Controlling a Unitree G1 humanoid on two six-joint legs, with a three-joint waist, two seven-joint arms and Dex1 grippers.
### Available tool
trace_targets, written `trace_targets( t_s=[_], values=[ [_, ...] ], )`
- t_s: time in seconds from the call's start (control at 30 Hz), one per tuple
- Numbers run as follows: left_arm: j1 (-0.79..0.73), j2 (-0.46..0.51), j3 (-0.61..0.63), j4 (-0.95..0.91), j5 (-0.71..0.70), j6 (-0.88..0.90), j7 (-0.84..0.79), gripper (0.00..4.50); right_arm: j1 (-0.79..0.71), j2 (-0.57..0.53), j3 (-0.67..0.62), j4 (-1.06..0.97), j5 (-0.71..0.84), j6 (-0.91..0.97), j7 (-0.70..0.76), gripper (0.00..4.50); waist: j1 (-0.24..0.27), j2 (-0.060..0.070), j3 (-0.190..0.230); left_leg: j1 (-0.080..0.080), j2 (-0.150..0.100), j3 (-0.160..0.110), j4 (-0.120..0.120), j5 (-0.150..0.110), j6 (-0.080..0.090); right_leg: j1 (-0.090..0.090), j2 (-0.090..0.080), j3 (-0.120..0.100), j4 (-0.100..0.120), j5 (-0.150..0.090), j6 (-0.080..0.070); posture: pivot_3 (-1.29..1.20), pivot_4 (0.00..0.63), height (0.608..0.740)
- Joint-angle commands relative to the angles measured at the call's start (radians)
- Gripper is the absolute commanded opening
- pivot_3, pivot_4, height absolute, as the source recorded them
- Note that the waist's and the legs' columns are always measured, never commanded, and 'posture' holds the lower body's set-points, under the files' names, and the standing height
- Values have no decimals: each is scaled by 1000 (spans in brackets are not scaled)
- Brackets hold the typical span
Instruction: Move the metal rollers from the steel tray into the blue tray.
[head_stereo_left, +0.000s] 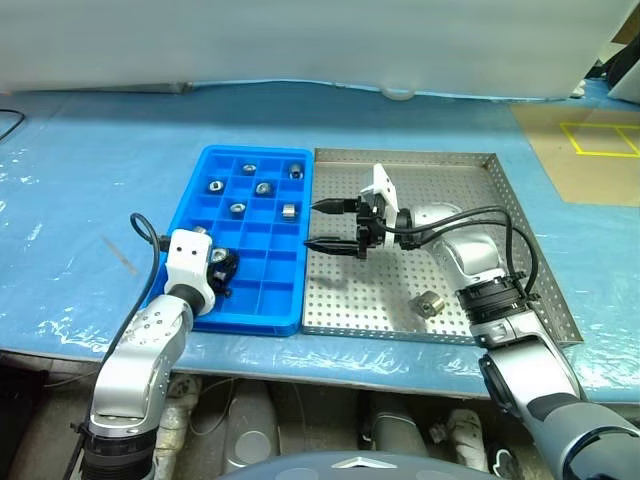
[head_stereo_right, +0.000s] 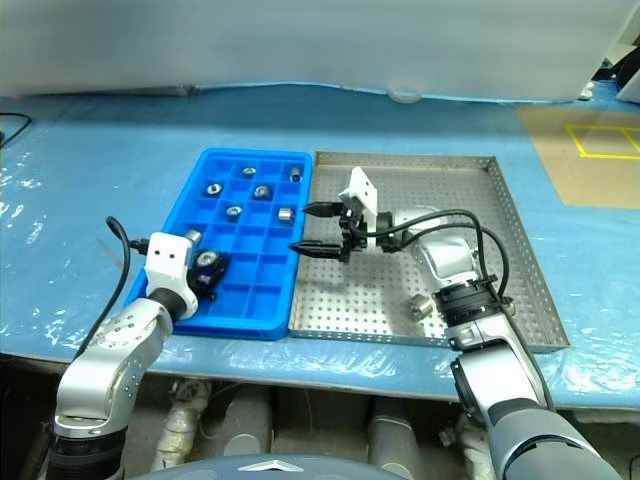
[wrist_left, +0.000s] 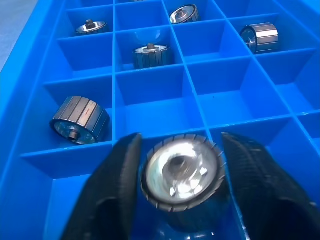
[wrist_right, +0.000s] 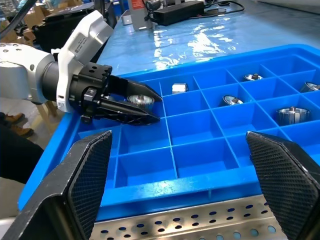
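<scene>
Blue tray (head_stereo_left: 246, 300) (no legible writing) holds rollers (head_stereo_left: 263, 188).

Left gripper (wrist_left: 181, 192) over the blue tray (wrist_left: 30, 82), roller between its fingers

Two black fingers (wrist_left: 107, 200) flank a shiny roller (wrist_left: 181, 179), bore end facing the camera; small gaps show on both sides, so contact is unclear. It sits low in a near compartment. A ribbed roller (wrist_left: 80, 120) lies on its side in the next compartment toward the tray's outer wall. A roller (wrist_left: 150, 55) stands upright two cells farther on. Beyond it, one roller (wrist_left: 91, 26) and another (wrist_left: 183, 13) each sit in separate cells. A fifth loose roller (wrist_left: 260, 37) lies on its side, well apart from the others. Cells between them are bare blue.
</scene>
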Motion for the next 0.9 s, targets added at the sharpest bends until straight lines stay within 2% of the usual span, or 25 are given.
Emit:
trace_targets(
  t_s=[0.03, 0.1, 0.3, 0.5, 0.73, 0.9],
  values=[
    [-12, -5, -1, -9, -10, 6, 2, 3794, 4, -2, -28, -56, 5, -15, -5, 4500, 0, 0, 0, 0, 0, 0, 0, 0, 0, 0, 0, 0, 0, 0, 0, 217, 150, 740],
    [-62, -14, 10, 19, -31, -18, -12, 4475, 11, -7, -35, -66, 6, -13, -15, 4500, 1, 0, 0, 0, 0, 0, 0, 0, 0, 0, 0, 0, 0, 0, 0, 217, 150, 740],
    [-213, 18, -25, 107, -127, -155, -217, 4475, 67, -40, -62, -152, 21, 28, -61, 4500, -3, 0, 0, 1, 0, 0, 1, 2, -1, 1, 0, 1, 2, 0, 0, 100, 150, 740],
    [-363, 85, -117, 310, -153, -334, -486, 4475, 178, -110, -132, -318, 39, 113, -147, 4500, -23, 0, 0, 2, -1, 1, -1, 4, -4, 1, 1, 3, 2, 0, 0, -39, 150, 740],
    [-564, 60, -203, 631, -146, -514, -744, 4475, 388, -214, -245, -557, 70, 240, -260, 4500, -77, 0, 0, 7, -2, 3, -1, 4, -5, 2, 1, 6, 3, 1, 0, -215, 150, 740],
    [-666, -3, -218, 785, -142, -591, -815, 4475, 530, -291, -201, -622, -18, 351, -362, 4500, -116, 0, -1, 7, -2, 4, -1, 4, -4, 3, 1, 7, 3, 1, 1, -304, 150, 740]
  ],
)
